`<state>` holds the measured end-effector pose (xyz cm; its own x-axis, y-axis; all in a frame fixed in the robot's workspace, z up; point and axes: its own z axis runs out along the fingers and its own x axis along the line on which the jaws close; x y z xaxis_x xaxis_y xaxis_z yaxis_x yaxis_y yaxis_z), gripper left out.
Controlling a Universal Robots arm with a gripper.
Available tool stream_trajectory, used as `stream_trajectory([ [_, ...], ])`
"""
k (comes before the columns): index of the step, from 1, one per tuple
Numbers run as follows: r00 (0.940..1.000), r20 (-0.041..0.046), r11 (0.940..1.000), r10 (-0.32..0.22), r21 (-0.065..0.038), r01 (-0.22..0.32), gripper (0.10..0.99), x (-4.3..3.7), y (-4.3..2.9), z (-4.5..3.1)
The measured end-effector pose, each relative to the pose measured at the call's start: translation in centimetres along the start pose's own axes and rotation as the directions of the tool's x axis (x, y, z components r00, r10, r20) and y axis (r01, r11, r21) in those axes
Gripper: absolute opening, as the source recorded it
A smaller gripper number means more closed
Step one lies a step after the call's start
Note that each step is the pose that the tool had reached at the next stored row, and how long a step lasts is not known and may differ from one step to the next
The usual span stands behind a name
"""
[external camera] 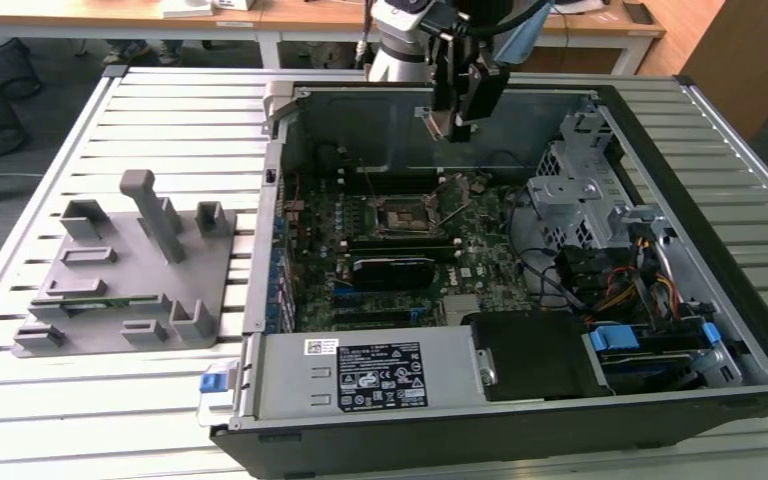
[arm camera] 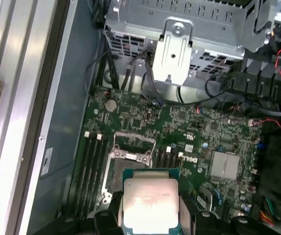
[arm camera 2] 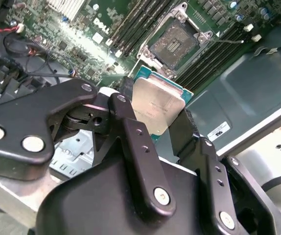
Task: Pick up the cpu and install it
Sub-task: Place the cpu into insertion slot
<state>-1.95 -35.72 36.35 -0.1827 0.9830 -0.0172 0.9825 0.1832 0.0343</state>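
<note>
Second wrist view: claw (arm camera 2: pixel 156 111) grips cpu (arm camera 2: pixel 158 104) above socket (arm camera 2: pixel 175 41) and memory slots (arm camera 2: pixel 133 27).

Silver-grey cpu (arm camera: pixel 150 201) with teal rim; black hand (arm camera 2: pixel 154 113); green motherboard (arm camera: pixel 145 115); pale grey slatted bench (external camera: pixel 171 110); grey fixture (external camera: pixel 131 290).

In the exterior view the arm (external camera: pixel 404 40) is cut off at 12 o'clock, and what the gripper (external camera: pixel 462 130) carries is too small to tell. The computer case (external camera: pixel 518 438) loses its near corner at 6 o'clock. In the second wrist view black fingers (arm camera 2: pixel 130 132) hide the cpu (arm camera 2: pixel 157 103) edges they clamp. In the first wrist view the cpu covers part of the socket (arm camera: pixel 130 155).
</note>
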Motion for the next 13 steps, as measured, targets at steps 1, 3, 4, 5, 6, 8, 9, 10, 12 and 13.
stream_trajectory([
  [1,1.0,0.0002,1.0,0.0,0.0,0.0,0.541,0.21,-0.38,0.15],
  [3,1.0,0.0002,1.0,0.002,0.0,-0.002,0.541,0.6,-1.04,0.39],
  [4,1.0,0.0003,1.0,0.003,0.0,-0.003,0.541,0.74,-1.32,0.5],
  [5,1.0,0.0008,1.0,0.005,-0.001,-0.005,0.541,0.85,-1.52,0.61],
  [6,1.0,0.0013,1.0,0.008,-0.001,-0.008,0.541,0.94,-1.56,0.7],
  [8,0.9997,0.0022,0.9997,0.022,-0.002,-0.022,0.541,1.0,-1.58,0.81],
  [9,0.9997,0.0026,0.9997,0.026,-0.002,-0.026,0.541,1.09,-1.57,0.82],
  [10,0.9996,0.0027,0.9996,0.028,-0.002,-0.028,0.541,1.14,-1.56,0.87],
  [12,0.9996,0.0026,0.9996,0.029,-0.002,-0.029,0.541,1.28,-1.54,1.11],
  [13,0.9996,0.0023,0.9996,0.029,-0.002,-0.029,0.541,1.29,-1.54,1.23],
])
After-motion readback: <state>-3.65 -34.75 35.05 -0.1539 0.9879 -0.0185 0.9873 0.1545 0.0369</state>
